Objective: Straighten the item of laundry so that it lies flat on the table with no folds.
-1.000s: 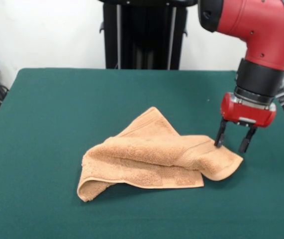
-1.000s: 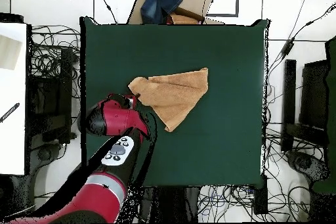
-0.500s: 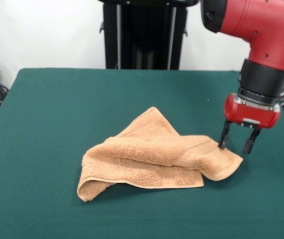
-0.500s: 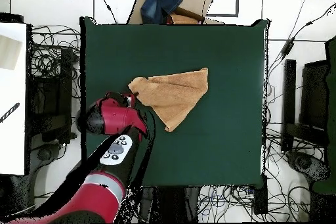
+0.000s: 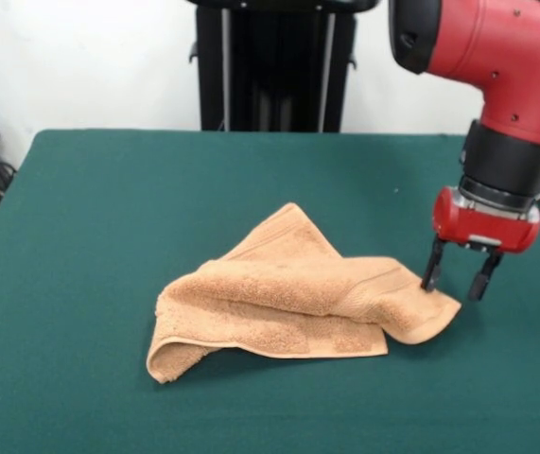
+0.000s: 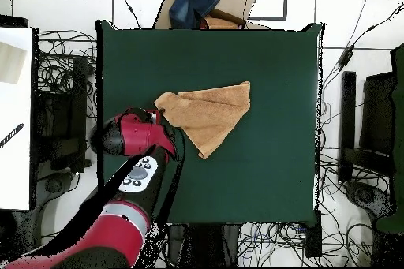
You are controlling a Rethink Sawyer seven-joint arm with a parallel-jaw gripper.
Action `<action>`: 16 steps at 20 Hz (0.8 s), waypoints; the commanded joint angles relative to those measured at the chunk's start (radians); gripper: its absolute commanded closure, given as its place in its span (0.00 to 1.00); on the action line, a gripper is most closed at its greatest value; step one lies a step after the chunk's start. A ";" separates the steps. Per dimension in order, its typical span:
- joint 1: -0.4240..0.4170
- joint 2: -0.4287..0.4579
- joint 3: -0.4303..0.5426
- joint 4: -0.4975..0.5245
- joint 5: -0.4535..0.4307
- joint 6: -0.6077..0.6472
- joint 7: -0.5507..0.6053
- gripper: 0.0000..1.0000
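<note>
The item of laundry (image 5: pixel 293 298) is a peach-orange towel lying folded and bunched on the green table (image 5: pixel 109 208). It forms a rough triangle in the overhead view (image 6: pixel 209 112). One corner points to the right in the front view, with a woven band near it. My gripper (image 5: pixel 457 277) hangs open just above that right corner, one finger (image 5: pixel 431 269) over the towel's edge and the other over bare table. Nothing is held between the fingers. In the overhead view the red wrist (image 6: pixel 138 133) hides the gripper beside the towel's left corner.
A cardboard box with a blue cloth (image 6: pixel 201 4) sits past the table's far edge in the overhead view. Cables and black equipment (image 6: pixel 55 116) surround the table. A white surface (image 6: pixel 14 116) stands at the left.
The gripper has drifted a little to the right and slightly down in the front view, staying open. The towel has not moved.
</note>
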 commanded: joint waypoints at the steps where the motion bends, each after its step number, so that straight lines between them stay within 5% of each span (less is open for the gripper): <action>1: -0.037 0.067 0.106 -0.012 0.032 0.087 0.184 0.00; 7: -0.050 0.090 0.129 0.001 0.020 0.015 0.188 0.00; 16: -0.036 0.056 0.100 -0.001 0.022 0.081 0.183 0.00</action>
